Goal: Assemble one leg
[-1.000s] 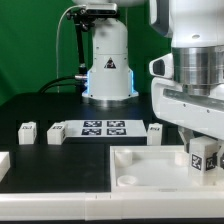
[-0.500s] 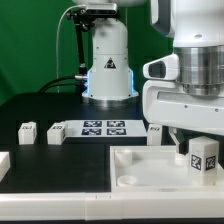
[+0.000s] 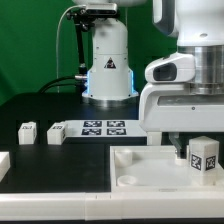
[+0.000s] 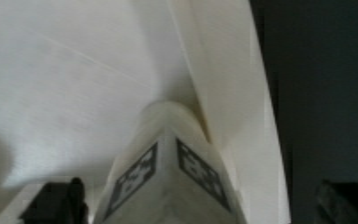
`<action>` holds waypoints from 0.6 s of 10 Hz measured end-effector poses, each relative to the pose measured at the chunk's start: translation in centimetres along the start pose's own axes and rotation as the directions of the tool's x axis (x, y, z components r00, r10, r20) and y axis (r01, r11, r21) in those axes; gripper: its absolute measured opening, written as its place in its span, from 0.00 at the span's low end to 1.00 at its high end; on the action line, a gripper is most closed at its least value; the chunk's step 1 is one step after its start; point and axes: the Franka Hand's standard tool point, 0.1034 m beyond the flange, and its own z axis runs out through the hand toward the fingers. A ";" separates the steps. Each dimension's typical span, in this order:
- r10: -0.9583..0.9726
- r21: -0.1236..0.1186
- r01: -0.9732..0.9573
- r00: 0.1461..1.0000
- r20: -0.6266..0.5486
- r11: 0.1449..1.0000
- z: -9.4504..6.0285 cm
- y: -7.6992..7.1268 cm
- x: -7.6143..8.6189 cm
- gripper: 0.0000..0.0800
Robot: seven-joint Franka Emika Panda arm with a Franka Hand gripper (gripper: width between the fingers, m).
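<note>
A leg [image 3: 203,158], a small white block with a black-and-white tag, stands upright on the large white tray piece [image 3: 150,168] near the exterior view's right edge. My gripper [image 3: 198,142] hangs just above it, with its jaws open on either side of the leg and a gap on each side. In the wrist view the leg [image 4: 172,170] rises between the two dark fingertips [image 4: 60,200], against the tray's white wall [image 4: 220,60]. I cannot tell if the leg sits in a corner socket.
Two loose legs [image 3: 27,132] [image 3: 57,133] lie on the black table at the exterior view's left, and another [image 3: 153,131] is half hidden behind my hand. The marker board [image 3: 100,127] lies between them. The robot base [image 3: 108,65] stands behind. A white part [image 3: 3,165] pokes in at the left edge.
My hand has opened its jaws over the leg. The leg has stayed in the same place on the tray piece.
</note>
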 end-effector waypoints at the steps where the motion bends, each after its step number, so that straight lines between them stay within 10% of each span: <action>1: -0.103 -0.005 0.103 0.995 0.000 0.995 0.0 0.1 0.0 0.81; 6: -0.464 -0.020 0.464 0.886 0.007 0.886 0.0 0.6 0.1 0.81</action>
